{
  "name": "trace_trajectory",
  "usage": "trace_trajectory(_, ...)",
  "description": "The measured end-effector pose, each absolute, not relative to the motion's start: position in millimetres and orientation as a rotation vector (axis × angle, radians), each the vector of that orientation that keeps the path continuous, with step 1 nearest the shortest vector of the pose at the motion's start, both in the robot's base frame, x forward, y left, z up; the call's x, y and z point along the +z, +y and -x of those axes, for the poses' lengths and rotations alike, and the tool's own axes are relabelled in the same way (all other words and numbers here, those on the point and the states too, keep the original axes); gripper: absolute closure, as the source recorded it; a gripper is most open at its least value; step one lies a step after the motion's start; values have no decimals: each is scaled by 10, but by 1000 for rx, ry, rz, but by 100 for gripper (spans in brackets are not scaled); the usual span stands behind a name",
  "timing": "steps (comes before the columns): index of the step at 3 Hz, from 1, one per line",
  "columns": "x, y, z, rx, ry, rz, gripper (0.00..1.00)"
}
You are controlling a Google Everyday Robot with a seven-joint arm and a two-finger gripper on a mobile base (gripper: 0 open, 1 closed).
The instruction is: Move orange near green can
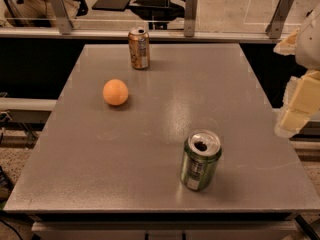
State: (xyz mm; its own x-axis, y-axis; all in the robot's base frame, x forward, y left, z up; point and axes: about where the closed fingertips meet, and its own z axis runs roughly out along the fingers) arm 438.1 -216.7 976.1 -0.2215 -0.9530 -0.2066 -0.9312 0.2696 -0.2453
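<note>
The orange (115, 92) is a small round fruit lying on the grey table (150, 149), left of the middle. The green can (200, 160) stands upright near the table's front right, its silver top open. The two are well apart. My gripper (296, 108) shows as pale blocky parts at the right edge of the view, beyond the table's right side and above it. It is far from the orange and to the right of the green can. It holds nothing that I can see.
A gold-brown can (139, 48) stands upright at the table's far edge, behind the orange. A glass barrier with metal brackets (190, 9) runs behind the table. The floor drops away on the left and right of the table.
</note>
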Motion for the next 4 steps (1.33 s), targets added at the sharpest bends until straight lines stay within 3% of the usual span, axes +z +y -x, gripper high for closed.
trace_trajectory(2,9819,-2088,-4524,-87,2206,1730,0)
trace_trajectory(4,9922,-1517,-5169,-28,2086,1779,0)
